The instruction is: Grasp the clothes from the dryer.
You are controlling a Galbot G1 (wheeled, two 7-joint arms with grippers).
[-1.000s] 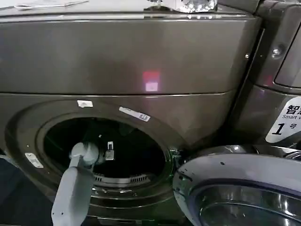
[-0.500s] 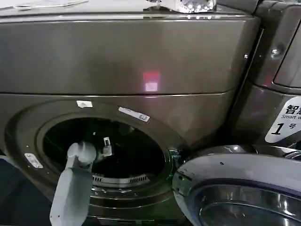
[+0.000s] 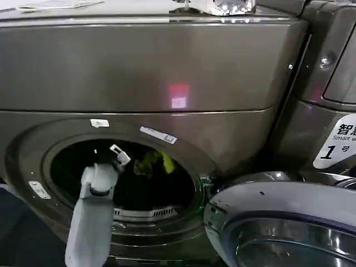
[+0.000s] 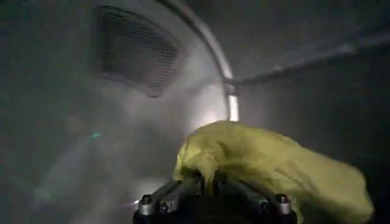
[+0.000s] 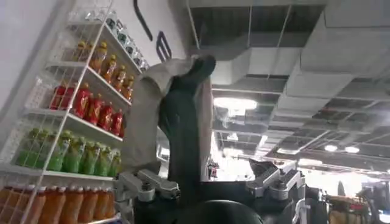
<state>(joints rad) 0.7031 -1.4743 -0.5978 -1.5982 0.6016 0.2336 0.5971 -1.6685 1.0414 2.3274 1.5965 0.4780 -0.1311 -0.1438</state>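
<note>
The dryer (image 3: pixel 139 67) is a dark bronze-grey machine with its round porthole (image 3: pixel 125 172) open. My left arm reaches into the drum. My left gripper (image 3: pixel 128 161) is shut on a small yellow-green piece of the clothes (image 3: pixel 153 162), lifted in the upper part of the opening. In the left wrist view that piece of the clothes (image 4: pixel 268 161) bunches beyond my left gripper (image 4: pixel 207 181), pinched between the jaws, with the drum wall (image 4: pixel 134 49) behind. My right gripper (image 5: pixel 194 182) is raised away from the machine and open, with a white-grey and dark piece of the clothes (image 5: pixel 177 109) in front of it.
The dryer's door (image 3: pixel 278 222) hangs open at the lower right, close to the porthole rim. A second machine (image 3: pixel 334 67) with a "1" sticker (image 3: pixel 338 146) stands to the right. Shelves of bottled drinks (image 5: pixel 73 122) appear in the right wrist view.
My left gripper has risen inside the drum and tilted upward. The yellow-green cloth, hidden before, now hangs from it in the opening.
</note>
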